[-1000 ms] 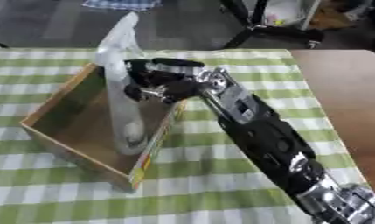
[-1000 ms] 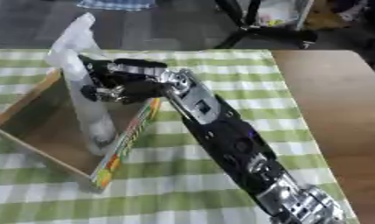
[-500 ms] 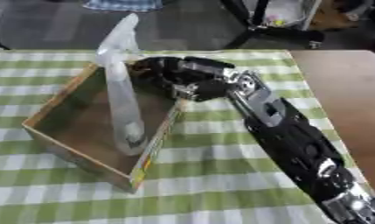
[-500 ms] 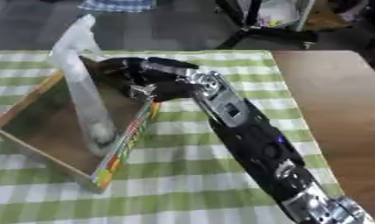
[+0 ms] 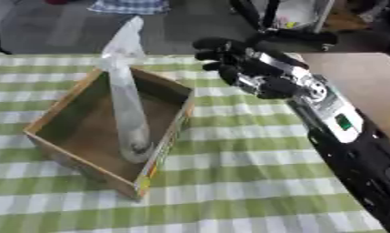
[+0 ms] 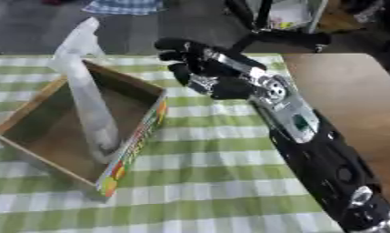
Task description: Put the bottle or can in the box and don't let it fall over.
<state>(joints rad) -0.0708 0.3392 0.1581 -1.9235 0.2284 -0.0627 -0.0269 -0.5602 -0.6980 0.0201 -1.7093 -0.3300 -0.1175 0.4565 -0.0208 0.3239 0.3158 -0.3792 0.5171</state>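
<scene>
A tall clear plastic bottle [image 5: 126,95] stands upright inside the brown cardboard box [image 5: 77,93], close to the box's right wall, its top rising well above the rim. My right hand [image 5: 242,61] hovers to the right of the box, above the checked cloth, apart from the bottle. Its fingers are relaxed and spread, holding nothing. My left hand shows in neither view.
A green and white checked cloth [image 5: 229,182] covers the table. Bare brown tabletop [image 5: 353,77] lies at the right. Black stands and a chair base [image 6: 269,27] are on the floor beyond the far edge.
My right hand has let go of the bottle and drawn back to the right and up, out of the box. The bottle stays standing in the box.
</scene>
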